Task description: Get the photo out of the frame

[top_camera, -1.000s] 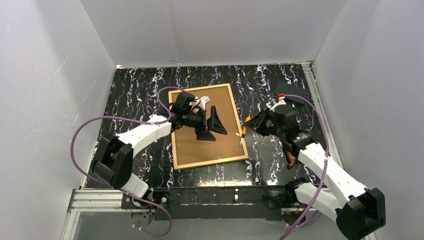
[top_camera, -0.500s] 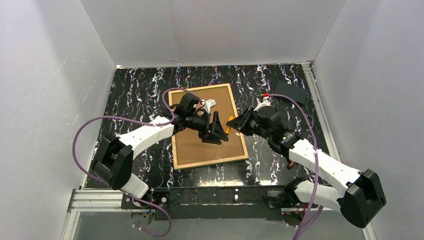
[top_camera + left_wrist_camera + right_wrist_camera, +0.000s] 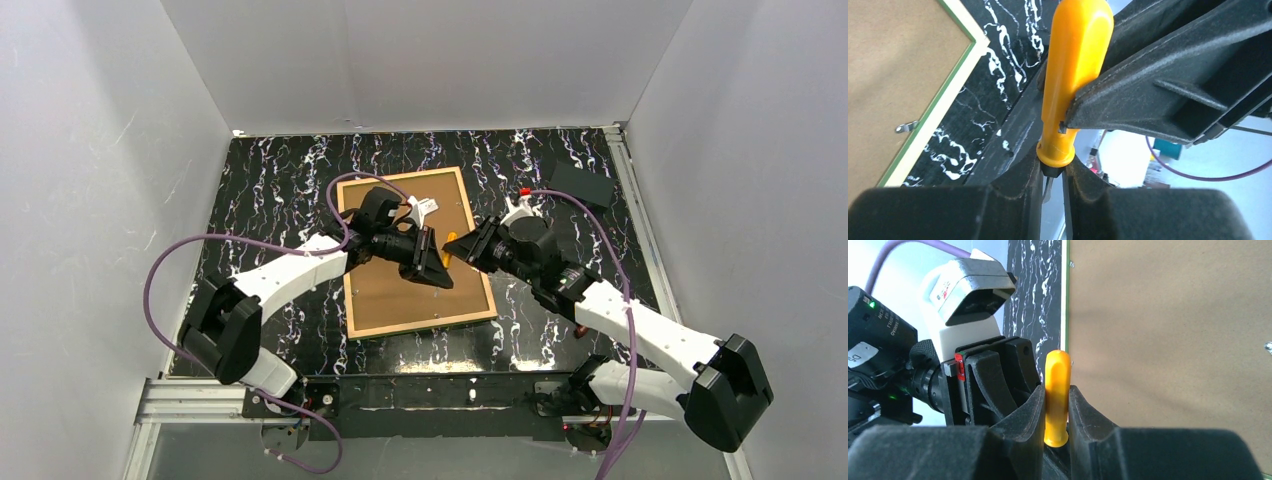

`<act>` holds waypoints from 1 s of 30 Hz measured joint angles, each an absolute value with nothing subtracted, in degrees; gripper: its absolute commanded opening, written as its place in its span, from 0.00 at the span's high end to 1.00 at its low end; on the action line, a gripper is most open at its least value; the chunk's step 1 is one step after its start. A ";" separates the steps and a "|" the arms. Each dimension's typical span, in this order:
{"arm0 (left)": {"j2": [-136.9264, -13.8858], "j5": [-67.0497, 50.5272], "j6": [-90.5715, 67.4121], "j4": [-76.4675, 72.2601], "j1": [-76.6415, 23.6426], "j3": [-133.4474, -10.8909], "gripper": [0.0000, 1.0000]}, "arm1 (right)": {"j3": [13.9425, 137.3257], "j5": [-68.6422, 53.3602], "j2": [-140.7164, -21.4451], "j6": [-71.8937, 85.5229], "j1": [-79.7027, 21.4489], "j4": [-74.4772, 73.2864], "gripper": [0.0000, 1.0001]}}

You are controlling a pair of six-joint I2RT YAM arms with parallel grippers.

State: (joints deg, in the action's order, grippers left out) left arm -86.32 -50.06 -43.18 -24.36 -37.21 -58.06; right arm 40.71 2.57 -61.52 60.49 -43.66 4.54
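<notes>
The frame [image 3: 425, 324] lies face down on the black marbled table, its brown backing panel [image 3: 400, 300] facing up. The photo is hidden under that panel. An orange-handled tool [image 3: 452, 243] hangs above the panel's right part, between the two arms. My right gripper [image 3: 1057, 400] is shut on its orange handle [image 3: 1057, 375]. My left gripper [image 3: 1053, 175] has closed on the tool's black collar and thin metal blade [image 3: 1048, 187], just below the handle [image 3: 1075, 65]. In the left wrist view the frame's green-and-cream border [image 3: 933, 107] runs past the backing panel [image 3: 893, 65].
A small metal retaining tab [image 3: 907, 127] sits at the panel's edge. A flat black object [image 3: 582, 184] lies at the table's back right corner. White walls enclose the table on three sides. Purple cables arc over both arms.
My right arm swung left, carrying the orange tool over the frame. My left gripper, wide open a second ago, has closed onto the tool's blade end.
</notes>
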 measured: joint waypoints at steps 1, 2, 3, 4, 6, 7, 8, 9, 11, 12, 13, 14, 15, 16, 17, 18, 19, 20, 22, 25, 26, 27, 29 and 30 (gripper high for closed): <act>-85.82 -49.39 -41.74 -23.09 -37.26 -58.13 1.00 | 40.73 2.31 -61.47 60.10 -43.72 4.47 0.93; -85.23 -48.53 -39.92 -21.54 -37.32 -58.22 1.00 | 40.80 1.80 -61.39 59.46 -43.97 4.16 0.78; -84.64 -47.68 -37.98 -19.66 -37.45 -58.41 1.00 | 41.01 0.93 -61.28 58.50 -44.07 3.62 0.64; -84.18 -46.96 -36.16 -17.98 -37.65 -58.78 1.00 | 41.28 0.19 -61.17 57.82 -44.14 3.16 0.55; -83.31 -45.54 -33.28 -15.68 -37.95 -59.29 1.00 | 41.71 -1.23 -60.31 55.51 -44.16 1.67 0.39; -82.70 -44.75 -32.05 -14.59 -37.89 -59.29 1.00 | 41.71 -1.78 -59.46 54.54 -44.16 0.45 0.32; -82.28 -44.12 -31.22 -13.87 -37.78 -59.29 1.00 | 41.71 -2.20 -58.41 53.54 -44.14 -0.91 0.27; -81.87 -43.59 -30.26 -13.21 -37.69 -59.29 1.00 | 41.71 -2.57 -57.32 52.45 -44.10 -2.13 0.25; -81.36 -42.96 -28.53 -12.19 -37.52 -59.29 1.00 | 41.71 -3.16 -55.11 50.50 -44.05 -4.29 0.22; -81.25 -42.87 -27.77 -11.79 -37.45 -59.31 1.00 | 41.69 -3.44 -53.84 49.34 -44.03 -5.41 0.21; -81.23 -42.89 -27.00 -11.53 -37.45 -59.31 1.00 | 41.69 -3.81 -52.62 48.31 -44.01 -6.57 0.20; -81.23 -42.96 -26.28 -11.42 -37.45 -59.31 1.00 | 41.74 -4.10 -51.51 47.29 -44.01 -7.86 0.20; -81.21 -43.13 -25.36 -11.29 -37.47 -59.31 1.00 | 41.80 -4.56 -50.46 46.11 -43.94 -9.37 0.19; -81.21 -43.40 -24.51 -11.14 -37.50 -59.31 1.00 | 41.93 -5.19 -49.47 44.80 -43.77 -11.11 0.19; -81.14 -43.83 -23.40 -10.79 -37.58 -59.31 1.00 | 42.26 -5.87 -48.69 43.68 -43.44 -13.13 0.19; -81.10 -44.31 -22.26 -10.33 -37.63 -59.31 1.00 | 42.89 -6.74 -48.23 42.57 -42.98 -15.38 0.19; -80.99 -44.82 -21.06 -9.87 -37.76 -59.31 1.00 | 43.77 -8.23 -48.05 41.39 -42.09 -17.58 0.19; -80.79 -45.32 -19.79 -9.43 -37.93 -59.31 1.00 | 44.53 -10.28 -48.10 40.27 -40.77 -19.05 0.23; -80.07 -46.13 -16.97 -8.12 -38.46 -59.31 1.00 | 46.13 -17.87 -49.01 38.04 -36.21 -21.06 0.24; -78.48 -47.29 -12.88 -5.91 -39.33 -59.33 1.00 | 49.52 -27.83 -53.15 35.35 -31.48 -23.68 0.27; -77.93 -47.64 -11.68 -5.32 -39.64 -59.33 1.00 | 50.70 -30.76 -54.85 34.52 -31.14 -24.36 0.29; -77.41 -48.21 -10.57 -4.95 -39.90 -59.33 1.00 | 51.86 -33.50 -56.51 33.89 -31.11 -24.88 0.29; -76.66 -50.00 -8.80 -4.27 -40.23 -59.33 1.00 | 53.69 -38.50 -59.20 32.73 -31.16 -25.19 0.29; -76.51 -50.87 -8.34 -4.08 -40.32 -59.33 1.00 | 54.39 -41.50 -60.40 32.12 -31.29 -25.02 0.29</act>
